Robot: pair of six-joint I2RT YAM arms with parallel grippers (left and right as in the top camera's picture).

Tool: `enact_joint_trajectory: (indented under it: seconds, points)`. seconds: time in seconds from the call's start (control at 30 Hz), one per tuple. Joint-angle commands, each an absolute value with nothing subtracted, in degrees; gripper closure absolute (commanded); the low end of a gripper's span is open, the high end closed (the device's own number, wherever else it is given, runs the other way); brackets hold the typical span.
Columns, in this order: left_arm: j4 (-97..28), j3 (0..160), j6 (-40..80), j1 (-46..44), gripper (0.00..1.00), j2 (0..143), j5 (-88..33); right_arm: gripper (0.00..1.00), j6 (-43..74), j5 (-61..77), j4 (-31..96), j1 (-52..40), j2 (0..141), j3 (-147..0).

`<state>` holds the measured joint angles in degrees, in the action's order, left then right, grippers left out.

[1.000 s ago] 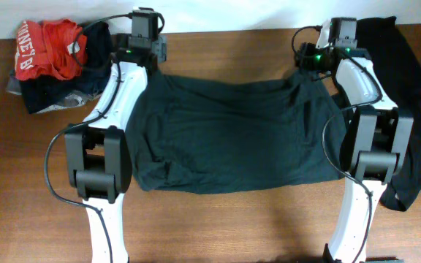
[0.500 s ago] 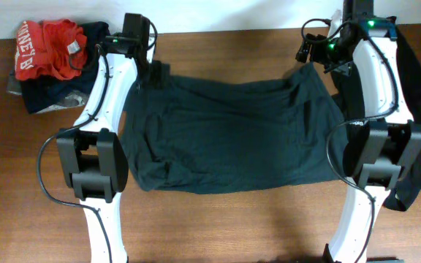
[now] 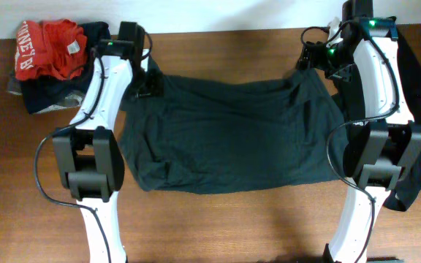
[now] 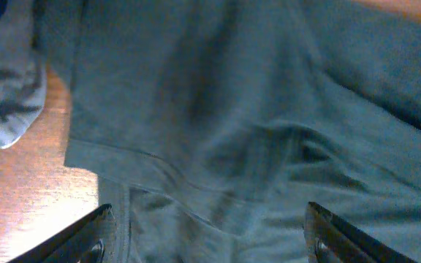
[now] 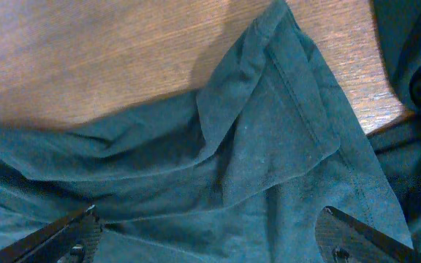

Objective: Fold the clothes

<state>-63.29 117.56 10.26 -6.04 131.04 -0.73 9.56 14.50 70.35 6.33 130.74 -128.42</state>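
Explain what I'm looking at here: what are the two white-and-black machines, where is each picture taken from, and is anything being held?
They are two robot arms, each ending in a two-finger claw. One picture looks down from above the wooden table. The other two come from cameras on the wrists, so each shows its own claw's finger ends in the bottom corners. A dark T-shirt lies spread between the arms. At the far left a red garment lies on other clothes, and a black garment lies along the right side. The left claw and right claw hover open over the shirt's two far corners. Neither holds anything.
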Motion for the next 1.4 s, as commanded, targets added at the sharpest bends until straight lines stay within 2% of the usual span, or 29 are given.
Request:
enact_joint_trajectory:
  seconds: [0.0,0.17,0.33,0.5,0.67,0.83,1.17,1.27,1.3,1.37]
  points:
    - [-60.14,114.02,15.03,-2.98,0.20,130.39,-1.98,0.03,7.68,14.35,70.54,6.39,129.80,-128.77]
    - [-55.64,112.46,15.22,-1.89,0.25,130.41,-2.94,0.04,7.66,14.35,70.50,6.39,129.80,-128.77]
    - [-54.81,112.46,14.11,-2.13,0.38,130.52,-2.20,0.04,7.68,14.37,70.50,6.39,129.82,-128.77]
    - [-54.89,111.79,3.90,-4.62,0.38,130.54,-2.20,0.04,7.68,14.39,70.52,6.39,129.82,-128.77]
    - [-53.65,108.81,-1.26,-6.81,0.39,130.56,-2.17,0.04,7.68,14.37,70.57,6.39,129.82,-128.77]
    - [-50.41,106.19,-3.40,-8.25,0.47,130.58,-2.09,0.05,7.68,14.37,70.48,6.39,129.82,-128.77]
    - [-50.72,105.89,-3.53,-8.99,0.73,130.61,3.05,0.05,7.70,14.37,70.50,6.39,129.82,-128.77]
    - [-51.16,105.89,-3.29,-8.99,0.87,130.61,3.05,0.05,7.70,14.37,70.46,6.39,129.84,-128.77]
    - [-51.20,105.89,-3.25,-8.99,0.98,130.61,3.01,0.06,7.70,14.37,70.46,6.39,129.84,-128.77]
    - [-51.22,105.95,-2.96,-8.99,0.99,130.56,3.01,0.07,7.70,14.37,70.48,6.39,129.84,-128.77]
